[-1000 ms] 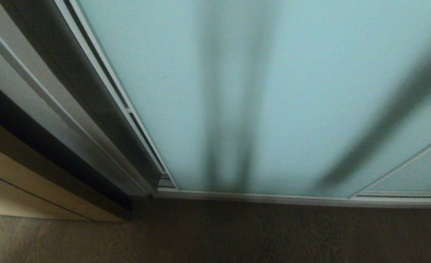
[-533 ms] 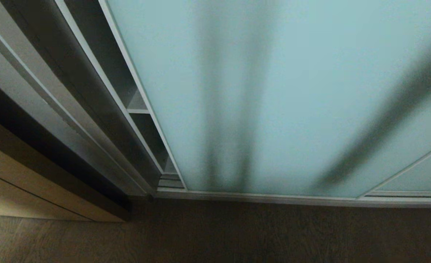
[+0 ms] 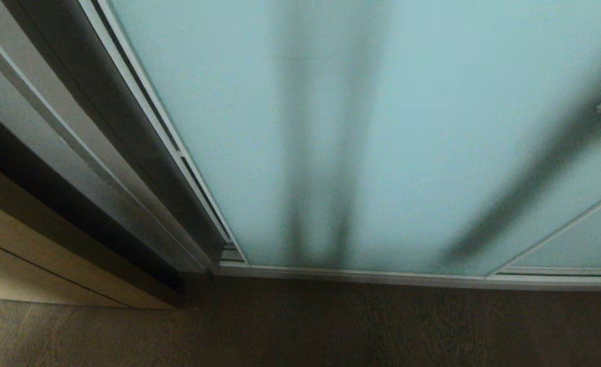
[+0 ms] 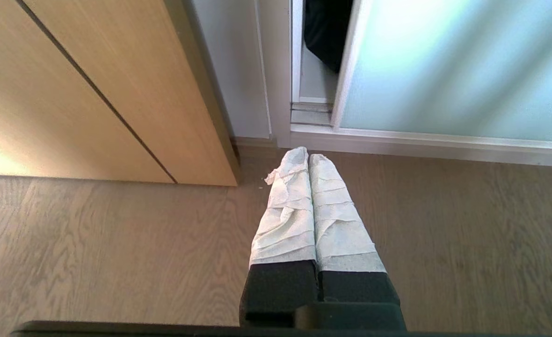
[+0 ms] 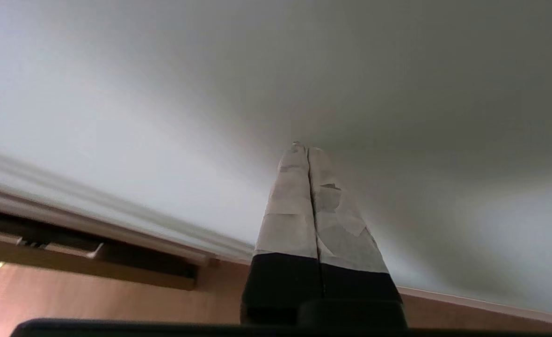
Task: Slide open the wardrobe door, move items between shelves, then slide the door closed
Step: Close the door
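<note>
a tan wooden panel (image 4: 93,89) stands on the wood-grain floor (image 4: 117,252).

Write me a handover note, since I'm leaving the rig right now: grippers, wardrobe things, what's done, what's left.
Left gripper: shut, empty, parked pointing at the floor by the wardrobe's left corner.
Right gripper: shut, empty, tips at the glass of the sliding wardrobe door; contact unclear.
Door: almost closed; a narrow gap at its left edge shows the black bag inside.
Done: whether items were moved cannot be told.
Left: probably close that gap, once the shelves are confirmed.
</note>
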Controlling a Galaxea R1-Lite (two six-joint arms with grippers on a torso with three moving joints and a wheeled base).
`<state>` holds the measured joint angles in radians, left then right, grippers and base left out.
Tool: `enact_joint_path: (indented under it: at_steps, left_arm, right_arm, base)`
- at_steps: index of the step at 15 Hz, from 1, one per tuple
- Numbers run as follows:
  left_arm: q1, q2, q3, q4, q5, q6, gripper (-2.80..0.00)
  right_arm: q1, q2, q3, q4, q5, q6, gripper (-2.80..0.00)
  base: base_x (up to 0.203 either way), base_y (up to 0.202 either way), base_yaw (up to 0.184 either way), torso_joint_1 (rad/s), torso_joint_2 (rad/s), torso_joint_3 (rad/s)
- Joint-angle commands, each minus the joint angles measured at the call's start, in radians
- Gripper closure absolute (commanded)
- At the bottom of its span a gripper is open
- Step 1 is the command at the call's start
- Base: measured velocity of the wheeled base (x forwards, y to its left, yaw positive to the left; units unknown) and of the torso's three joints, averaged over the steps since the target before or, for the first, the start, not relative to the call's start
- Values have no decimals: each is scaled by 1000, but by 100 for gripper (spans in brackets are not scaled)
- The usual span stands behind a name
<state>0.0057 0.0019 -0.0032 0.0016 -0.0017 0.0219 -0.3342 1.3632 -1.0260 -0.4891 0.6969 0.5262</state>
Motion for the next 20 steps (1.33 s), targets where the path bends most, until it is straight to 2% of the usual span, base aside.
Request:
enact_joint_path:
  at_steps: [1, 7, 12, 14, 16, 17, 18, 20]
  left_arm:
    - [0, 1, 0, 0, 0, 0, 0]
    - [0, 1, 0, 0, 0, 0, 0]
    - [0, 1, 0, 0, 0, 0, 0]
    - [0, 1, 0, 0, 0, 0, 0]
    - [0, 1, 0, 0, 0, 0, 0]
    - [0, 1, 0, 0, 0, 0, 0]
    - [0, 1, 0, 0, 0, 0, 0]
    - [0, 1, 0, 0, 0, 0, 0]
  right_arm:
    - [45, -34, 22, 3, 7, 3, 0]
    - [63, -160, 110, -16, 9, 5, 0]
    - [135, -368, 114, -12, 3, -2, 0]
    - [147, -449, 123, 1, 1, -31, 0]
    - [149, -550, 187, 72, -11, -123, 0]
    - [153, -606, 246, 117, -39, -196, 0]
    - [163, -669, 331, 152, -99, -295, 0]
    - [189, -794, 483, 184, -315, -468, 0]
  base:
    - [0, 0, 0, 0, 0, 0]
    - [0, 0, 0, 0, 0, 0]
    - [0, 0, 0, 0, 0, 0]
    - [0, 0, 0, 0, 0, 0]
    - [0, 0, 0, 0, 0, 0]
    - [0, 0, 0, 0, 0, 0]
    - [0, 0, 0, 0, 0, 0]
    - [0, 0, 0, 0, 0, 0]
